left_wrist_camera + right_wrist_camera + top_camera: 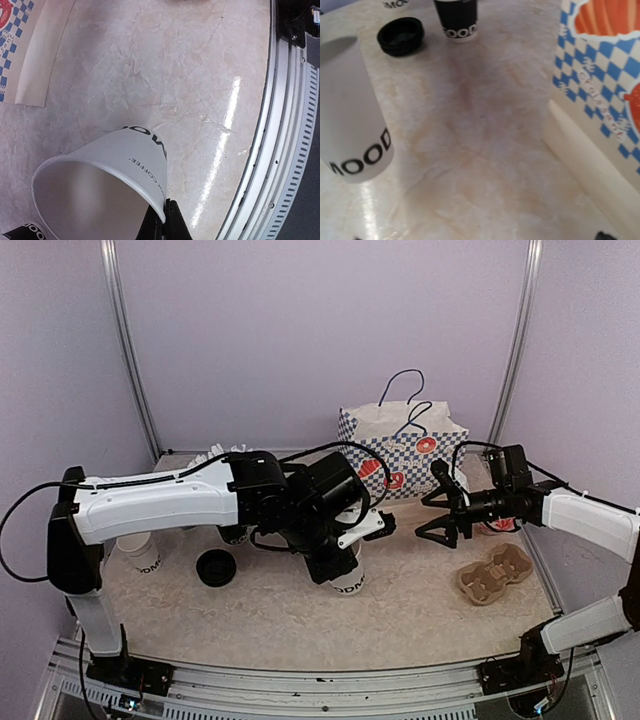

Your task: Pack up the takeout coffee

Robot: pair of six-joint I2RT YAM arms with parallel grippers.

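L gripper pinching rim of lidless white cup, cup held up in front of checkered bag, R gripper spread wide, holding nothing, near bag's front, 2nd white cup and black lid well left of bag

The table is a pale, marbled sheet, creased in places (the left wrist view shows the wrinkles best). From the left gripper's jaws hangs a white cup, its mouth open. Left of those jaws lies a black lid, with a black cup just beyond it and a second white cup farther left. Behind the right gripper's jaws stands a checked paper bag. On their near side, a little to the right, lies a brown cardboard cup carrier.
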